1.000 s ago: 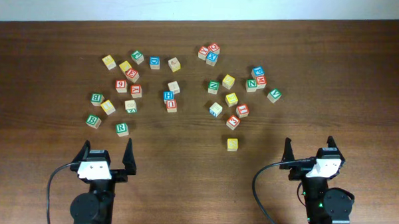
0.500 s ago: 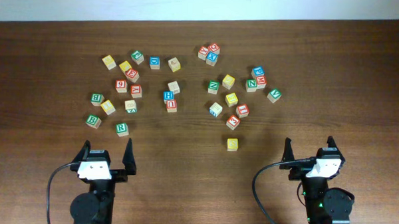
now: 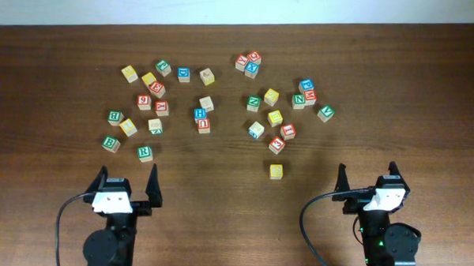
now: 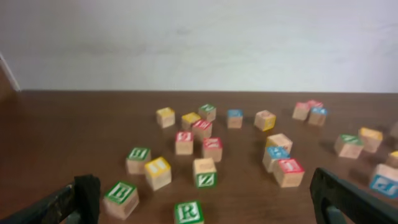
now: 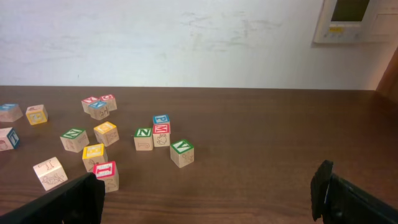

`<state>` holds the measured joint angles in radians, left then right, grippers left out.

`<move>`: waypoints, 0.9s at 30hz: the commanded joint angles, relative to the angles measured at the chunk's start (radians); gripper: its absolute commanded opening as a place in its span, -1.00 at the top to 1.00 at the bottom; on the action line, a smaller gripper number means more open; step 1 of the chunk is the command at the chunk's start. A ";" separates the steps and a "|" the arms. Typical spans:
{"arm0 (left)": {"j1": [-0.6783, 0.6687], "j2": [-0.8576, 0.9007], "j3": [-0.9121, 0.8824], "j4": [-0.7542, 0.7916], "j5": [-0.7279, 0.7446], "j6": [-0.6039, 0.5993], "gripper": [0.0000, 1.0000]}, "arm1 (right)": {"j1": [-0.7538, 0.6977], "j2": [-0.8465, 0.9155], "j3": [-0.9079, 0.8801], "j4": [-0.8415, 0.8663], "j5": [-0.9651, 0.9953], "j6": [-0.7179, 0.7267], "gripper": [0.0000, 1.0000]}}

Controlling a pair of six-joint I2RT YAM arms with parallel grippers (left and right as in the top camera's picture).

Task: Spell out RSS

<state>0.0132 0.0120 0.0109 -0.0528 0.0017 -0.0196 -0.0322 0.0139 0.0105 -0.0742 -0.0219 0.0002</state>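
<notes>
A green R block (image 3: 144, 153) lies on the table just ahead of my left gripper (image 3: 128, 186); it shows in the left wrist view (image 4: 188, 212) between the wide-open fingers. Several letter blocks are scattered across the far half of the table. A lone yellow block (image 3: 276, 171) sits nearest my right gripper (image 3: 367, 179), to its left. Both grippers are open, empty and raised at the near edge. I cannot pick out any S block for certain.
A green B block (image 3: 110, 143) sits left of the R block and shows in the left wrist view (image 4: 122, 198). A green N block (image 5: 181, 152) and a red block (image 5: 106, 175) lie ahead of the right gripper. The wall runs behind the table.
</notes>
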 commanded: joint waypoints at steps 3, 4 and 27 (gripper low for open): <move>-0.004 -0.006 -0.002 0.126 0.327 0.005 -0.98 | -0.008 -0.010 -0.005 -0.006 0.016 0.004 -0.97; -0.004 -0.006 -0.002 0.169 0.354 0.005 -0.98 | -0.008 -0.010 -0.005 -0.006 0.016 0.004 -0.97; -0.004 0.627 1.005 -0.361 0.823 0.005 -0.98 | -0.008 -0.010 -0.005 -0.006 0.016 0.004 -0.97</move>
<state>0.0132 0.4744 0.9081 -0.2543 0.4835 -0.0181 -0.0322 0.0128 0.0105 -0.0742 -0.0147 0.0006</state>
